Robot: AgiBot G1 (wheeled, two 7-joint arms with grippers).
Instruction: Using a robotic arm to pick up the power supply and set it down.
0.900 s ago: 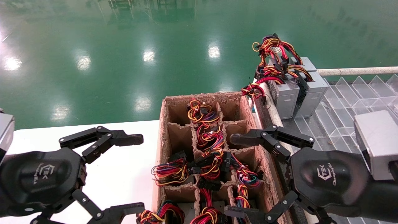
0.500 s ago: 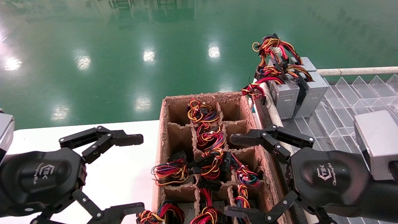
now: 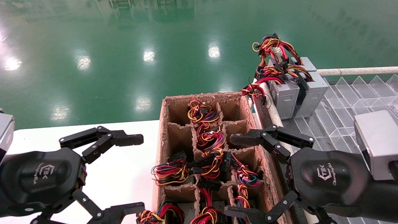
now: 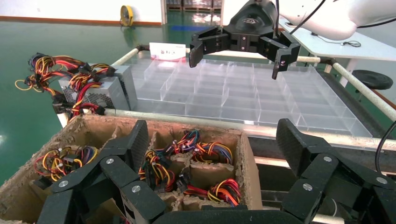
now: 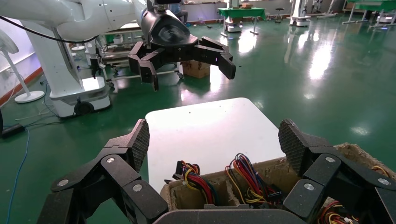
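A glossy green floor [image 3: 124,46] stretches out beyond my work area, and nearest me on the left lies a white table [image 3: 124,174]. Over that table my left gripper [image 3: 129,171] hangs with its fingers spread wide and nothing between them; it sits just beside the left wall of the brown cardboard divider box [image 3: 161,146], not over it. That box fills the middle, its cells stuffed with bundles of red, yellow and black wires [image 3: 211,140] whose grey units sit too deep for me to make out clearly. My right gripper [image 3: 238,175] hovers over the right side of the box, also fully released and empty, one finger above a rear cell and the other near the front edge. Beyond its far finger, well apart from both sets of jaws, two grey power supplies [image 3: 295,93] stand upright with their wire bunches piled on top, at the far corner of the clear compartment tray [image 3: 342,102] to my right. I judge the task barely begun: no power supply is held, none is touched, and the reach, the grip, the lift and the setting down are all left to do.
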